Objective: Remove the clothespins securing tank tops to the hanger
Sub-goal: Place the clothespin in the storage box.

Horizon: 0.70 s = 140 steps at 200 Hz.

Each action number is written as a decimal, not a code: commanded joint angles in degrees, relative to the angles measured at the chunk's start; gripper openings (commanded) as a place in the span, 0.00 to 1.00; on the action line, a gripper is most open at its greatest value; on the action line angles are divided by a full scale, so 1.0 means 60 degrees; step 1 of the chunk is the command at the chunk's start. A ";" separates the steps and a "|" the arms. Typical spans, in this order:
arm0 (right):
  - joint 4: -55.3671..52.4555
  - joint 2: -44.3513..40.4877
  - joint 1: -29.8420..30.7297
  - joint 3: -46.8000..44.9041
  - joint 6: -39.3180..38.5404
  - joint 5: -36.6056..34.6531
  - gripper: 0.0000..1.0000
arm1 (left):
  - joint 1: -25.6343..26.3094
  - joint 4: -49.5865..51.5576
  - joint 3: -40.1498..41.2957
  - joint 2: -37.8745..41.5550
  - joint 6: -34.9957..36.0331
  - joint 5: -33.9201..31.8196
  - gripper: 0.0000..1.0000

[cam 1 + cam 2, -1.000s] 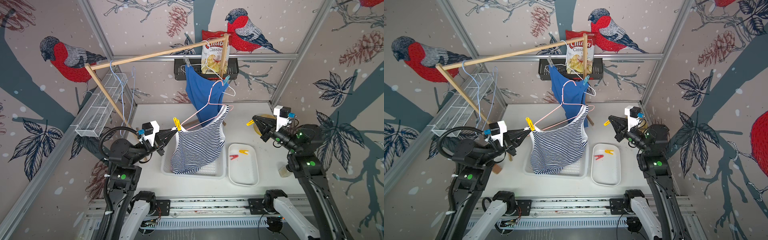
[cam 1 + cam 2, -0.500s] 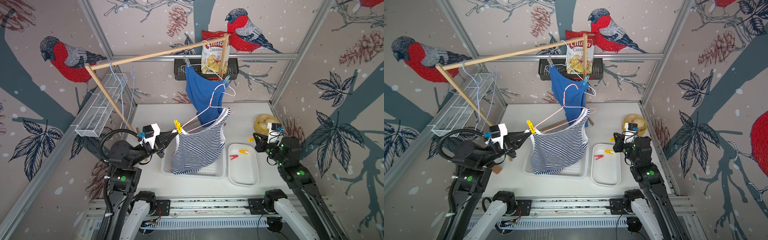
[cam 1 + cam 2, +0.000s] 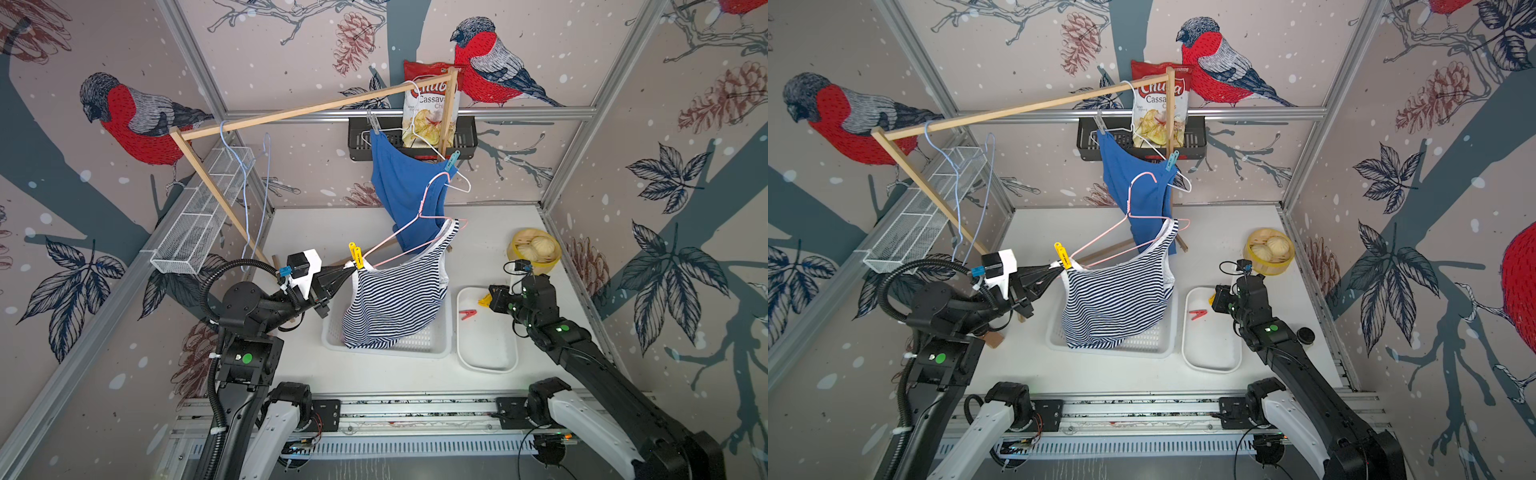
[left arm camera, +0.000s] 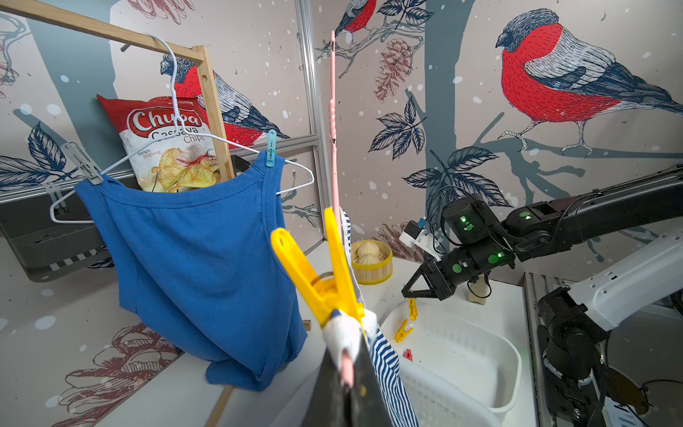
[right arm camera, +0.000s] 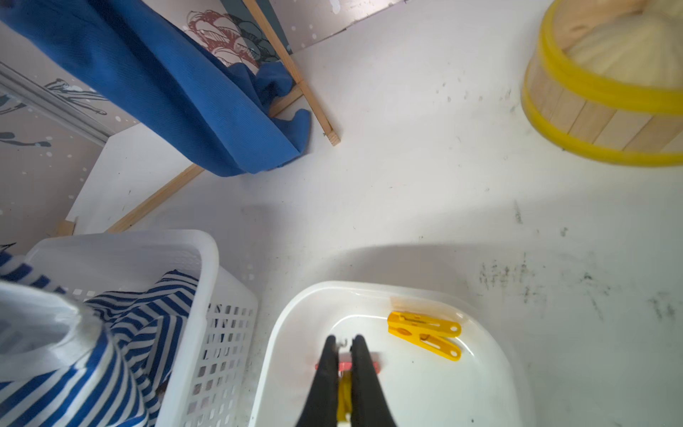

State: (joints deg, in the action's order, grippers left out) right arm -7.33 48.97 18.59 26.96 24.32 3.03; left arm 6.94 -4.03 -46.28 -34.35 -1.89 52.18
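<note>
Two robot arms work over a white tabletop (image 3: 332, 224) under a wooden rail (image 3: 291, 114). The left gripper (image 3: 352, 270) has its fingers pressed together on one end of a pink hanger (image 4: 333, 111), right where a yellow pin (image 3: 355, 254) clips the white-trimmed strap of a striped top (image 3: 395, 307) to the wire. The hanger is held tilted, its hook up in the air in front of a blue top (image 3: 405, 187). The striped top droops from it, and its hem lies in a white basket (image 3: 390, 354). The blue top hangs from a white hanger (image 4: 173, 81) on the rail, with a grey pin (image 3: 374, 123) on one strap and a teal pin (image 3: 452, 160) on the other. The right gripper (image 5: 343, 340) hovers low over a white tray (image 3: 486, 353) just beside the basket, fingers clamped on a second yellow pin (image 5: 343, 401). In the tray lie a red pin (image 3: 467, 313), directly under those fingers, and a third yellow pin (image 5: 425, 334) near it. A bamboo steamer (image 3: 544, 264) stands on the tabletop beyond the tray.
</note>
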 commanded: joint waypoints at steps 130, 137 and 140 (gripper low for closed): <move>0.1526 0.2180 0.0501 -0.0758 0.0855 -0.0365 0.35 | 0.0006 -0.0282 0.0142 0.0019 0.0007 -0.0233 0.00; 0.1544 0.2153 0.0510 -0.0751 0.0840 -0.0373 0.39 | 0.0007 -0.0280 0.0129 0.0012 -0.0005 -0.0231 0.00; 0.1544 0.2118 0.0510 -0.0750 0.0847 -0.0373 0.41 | 0.0009 -0.0280 0.0133 0.0012 -0.0011 -0.0231 0.00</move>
State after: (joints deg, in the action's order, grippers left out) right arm 0.54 61.73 21.39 22.15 28.88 1.74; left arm 6.96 -3.70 -45.23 -34.22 -1.69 51.09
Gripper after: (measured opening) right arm 0.356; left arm 0.050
